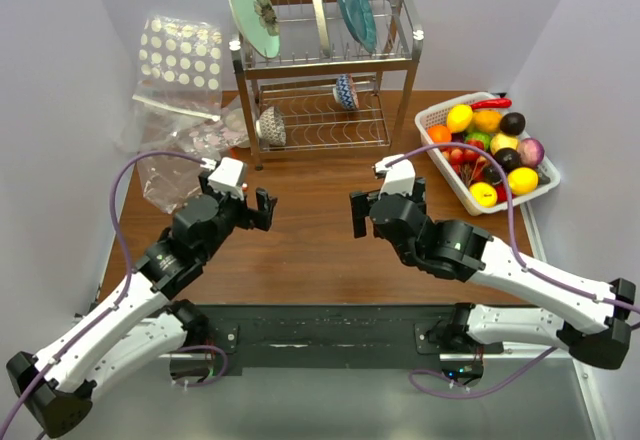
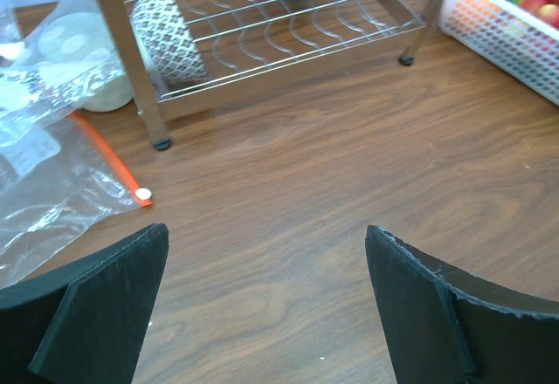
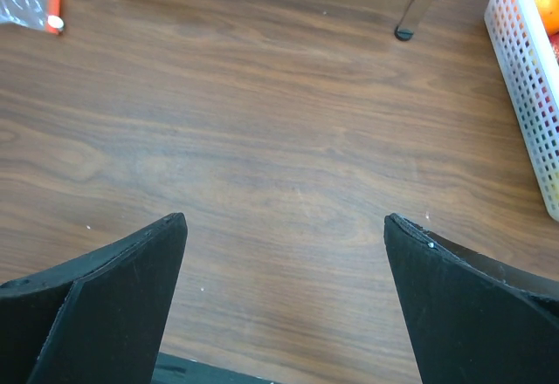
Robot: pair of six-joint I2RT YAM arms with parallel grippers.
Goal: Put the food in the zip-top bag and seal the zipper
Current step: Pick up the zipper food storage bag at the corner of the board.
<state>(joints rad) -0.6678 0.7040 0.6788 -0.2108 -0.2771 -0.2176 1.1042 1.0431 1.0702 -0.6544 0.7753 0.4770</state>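
Zip-top bag (image 1: 160,178) flat on the wooden table (image 1: 310,250) at far left, just beside the dish rack (image 1: 320,80), orange zipper (image 2: 109,153) along the edge nearest the rack's leg. Food (image 1: 495,145) heaped in the white basket (image 1: 452,185) at far right, well apart from the bag. Left gripper (image 1: 265,210) and right gripper (image 1: 357,215) over bare wood mid-table, both facing the dish rack, jaws spread wide, holding nothing.
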